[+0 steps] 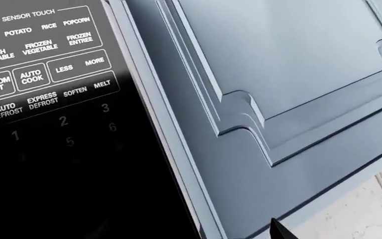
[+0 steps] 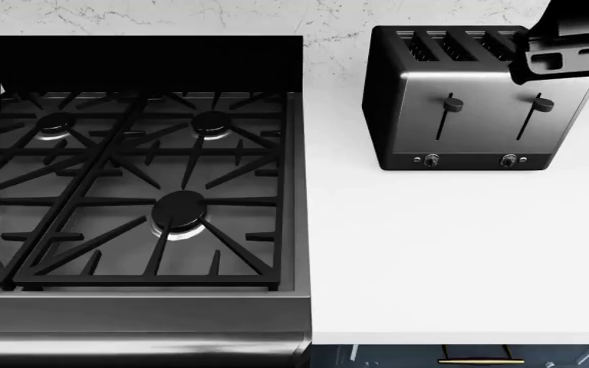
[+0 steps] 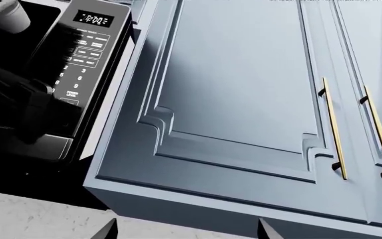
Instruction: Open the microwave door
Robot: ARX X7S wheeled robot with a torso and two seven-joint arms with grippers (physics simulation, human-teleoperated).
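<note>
The microwave fills the left part of the left wrist view up close, showing its black control panel (image 1: 45, 64) with white touch labels and number keys. Only one dark fingertip (image 1: 275, 230) of my left gripper shows, beside the panel's edge; the other is lost against the black. In the right wrist view the microwave (image 3: 88, 55) hangs beside the cabinets, its lit display (image 3: 95, 20) at the panel's top. My dark left arm (image 3: 32, 109) reaches across the microwave's front, hiding most of the door. My right gripper (image 3: 186, 231) is open and empty, below the cabinets.
Blue-grey wall cabinets (image 3: 244, 79) with gold bar handles (image 3: 332, 124) stand right next to the microwave. Below, in the head view, are a gas stove (image 2: 141, 176), a white counter (image 2: 459, 253) and a steel toaster (image 2: 474, 100). My right arm (image 2: 570, 46) crosses above the toaster.
</note>
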